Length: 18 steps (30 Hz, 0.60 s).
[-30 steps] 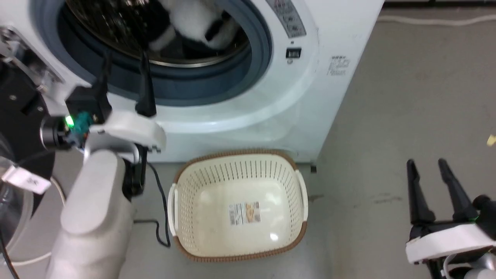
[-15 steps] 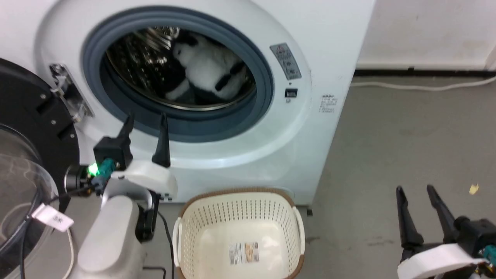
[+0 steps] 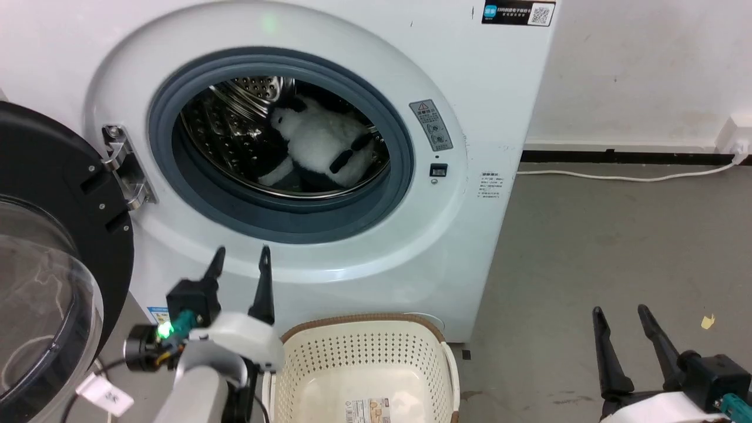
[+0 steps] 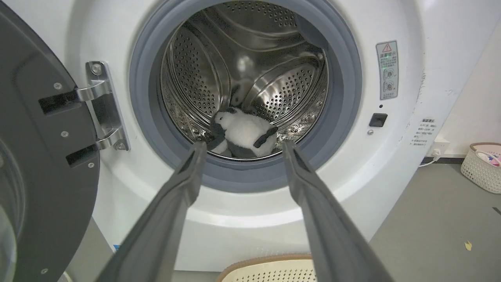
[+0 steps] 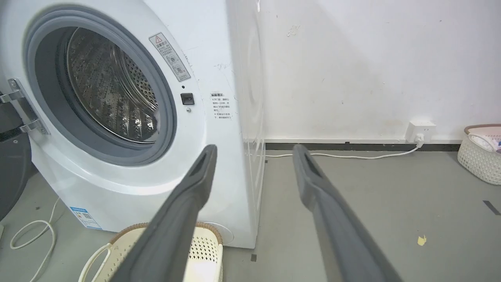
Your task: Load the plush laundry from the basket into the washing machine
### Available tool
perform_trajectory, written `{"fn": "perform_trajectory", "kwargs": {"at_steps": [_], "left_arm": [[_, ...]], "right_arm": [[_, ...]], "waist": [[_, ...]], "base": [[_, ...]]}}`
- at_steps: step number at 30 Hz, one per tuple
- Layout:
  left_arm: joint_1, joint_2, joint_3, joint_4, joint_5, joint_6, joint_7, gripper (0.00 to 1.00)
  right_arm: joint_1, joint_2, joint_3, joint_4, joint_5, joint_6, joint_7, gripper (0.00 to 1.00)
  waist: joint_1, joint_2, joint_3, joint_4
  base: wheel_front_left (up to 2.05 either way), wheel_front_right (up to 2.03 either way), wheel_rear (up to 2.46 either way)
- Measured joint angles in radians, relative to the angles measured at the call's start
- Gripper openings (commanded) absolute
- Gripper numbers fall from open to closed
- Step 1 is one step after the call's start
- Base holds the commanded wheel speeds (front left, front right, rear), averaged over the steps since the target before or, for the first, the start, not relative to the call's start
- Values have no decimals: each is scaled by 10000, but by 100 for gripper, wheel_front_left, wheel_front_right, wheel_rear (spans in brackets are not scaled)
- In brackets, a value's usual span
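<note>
The plush laundry [image 3: 323,144], a fluffy white toy with black limbs, lies on the bottom of the steel drum inside the washing machine [image 3: 487,106]; the left wrist view shows the toy [image 4: 244,131] through the open porthole. The cream basket [image 3: 364,364] stands on the floor against the washer's front with nothing in it but its bottom label. My left gripper [image 3: 241,261] is open, outside and below the porthole, holding nothing. My right gripper [image 3: 620,314] hangs open over the grey floor to the right of the washer, fingers pointing forward.
The black-rimmed glass door [image 3: 53,282] stands swung open at the left, close beside my left arm. A white cable [image 3: 623,176] runs along the wall base to a socket. Another small basket [image 5: 481,154] sits far right. Bare grey floor [image 3: 617,247] lies to the right.
The head camera has tilted up, so the drum and wall come into view. My left gripper has drawn back down from the porthole's gasket. The toy stays in the drum.
</note>
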Motion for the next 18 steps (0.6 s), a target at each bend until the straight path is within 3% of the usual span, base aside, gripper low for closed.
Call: {"fn": "perform_trajectory", "kwargs": {"at_steps": [18], "left_arm": [[1850,61,-253,-1574,-40,219,19,100]], "right_arm": [[543,2,198,109,25,0,-36,100]], "waist": [[0,0,-232,-90]], "base": [[0,0,0]]}}
